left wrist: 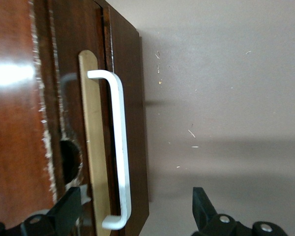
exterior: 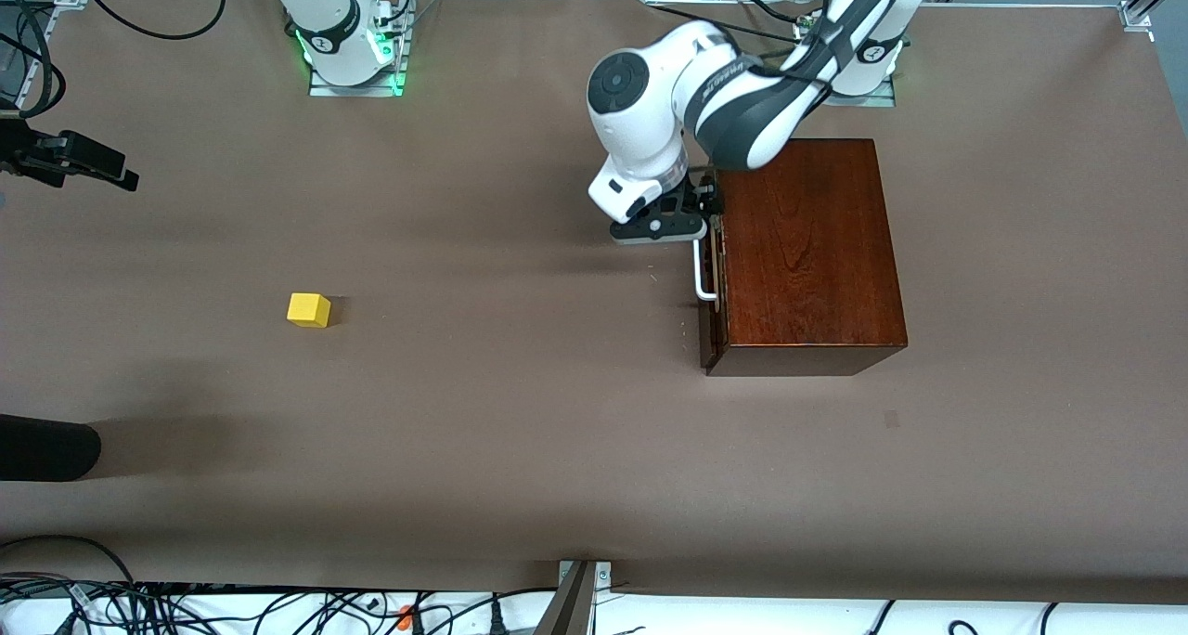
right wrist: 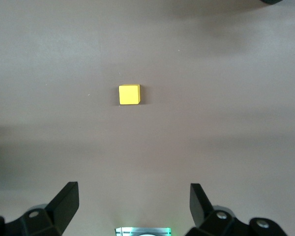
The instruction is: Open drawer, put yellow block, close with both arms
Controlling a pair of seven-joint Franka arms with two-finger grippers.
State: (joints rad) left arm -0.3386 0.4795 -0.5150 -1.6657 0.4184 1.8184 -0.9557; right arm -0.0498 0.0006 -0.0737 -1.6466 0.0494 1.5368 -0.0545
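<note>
A robotics lab: two white jointed robot arms stand bolted on green-lit bases along one edge of a wide tabletop covered in plain brown sheeting. Aluminium frame rails edge the setup, and loose black cables trail around it.

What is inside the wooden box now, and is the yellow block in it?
The drawer sits almost shut in the wooden box, so its inside is hidden. The yellow block lies on the table, toward the right arm's end. The open left claw is at the white handle.
</note>
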